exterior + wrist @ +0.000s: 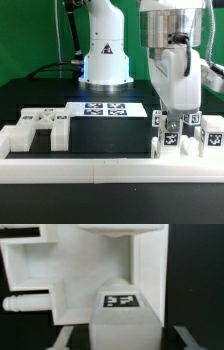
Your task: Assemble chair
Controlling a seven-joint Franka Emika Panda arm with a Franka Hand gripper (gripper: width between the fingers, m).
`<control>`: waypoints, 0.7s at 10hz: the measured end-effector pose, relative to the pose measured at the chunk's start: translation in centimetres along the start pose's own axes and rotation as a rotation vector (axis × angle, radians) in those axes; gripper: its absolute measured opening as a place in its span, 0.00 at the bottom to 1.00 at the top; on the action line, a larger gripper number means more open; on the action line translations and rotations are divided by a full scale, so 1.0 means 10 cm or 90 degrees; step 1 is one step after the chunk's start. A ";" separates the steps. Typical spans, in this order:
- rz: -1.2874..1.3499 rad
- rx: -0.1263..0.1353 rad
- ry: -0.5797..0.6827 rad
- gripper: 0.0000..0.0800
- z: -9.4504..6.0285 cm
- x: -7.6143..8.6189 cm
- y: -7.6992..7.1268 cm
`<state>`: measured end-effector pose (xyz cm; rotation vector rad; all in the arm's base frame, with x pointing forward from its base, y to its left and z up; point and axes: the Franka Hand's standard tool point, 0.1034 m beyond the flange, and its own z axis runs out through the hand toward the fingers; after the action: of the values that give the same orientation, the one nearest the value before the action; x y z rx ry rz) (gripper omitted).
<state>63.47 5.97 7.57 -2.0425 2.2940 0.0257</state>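
The jaws stand narrow, closed on a white tagged post [122,308] that fills the gap between them. Just beyond the jaws stands a larger white chair frame [148,280] on the black desk [40,100]. Well apart from the jaws, toward the exterior view's left, lies another chair slab [35,130]. The marker board [105,108] lies between the slab and the jaws, further back.
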 end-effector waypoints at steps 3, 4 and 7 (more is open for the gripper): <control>-0.023 -0.005 0.002 0.44 0.00 0.01 0.02; -0.040 -0.012 0.001 0.65 0.00 0.02 0.03; -0.226 -0.012 0.001 0.80 0.00 0.04 0.02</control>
<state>63.18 5.58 7.51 -2.4248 1.9047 0.0264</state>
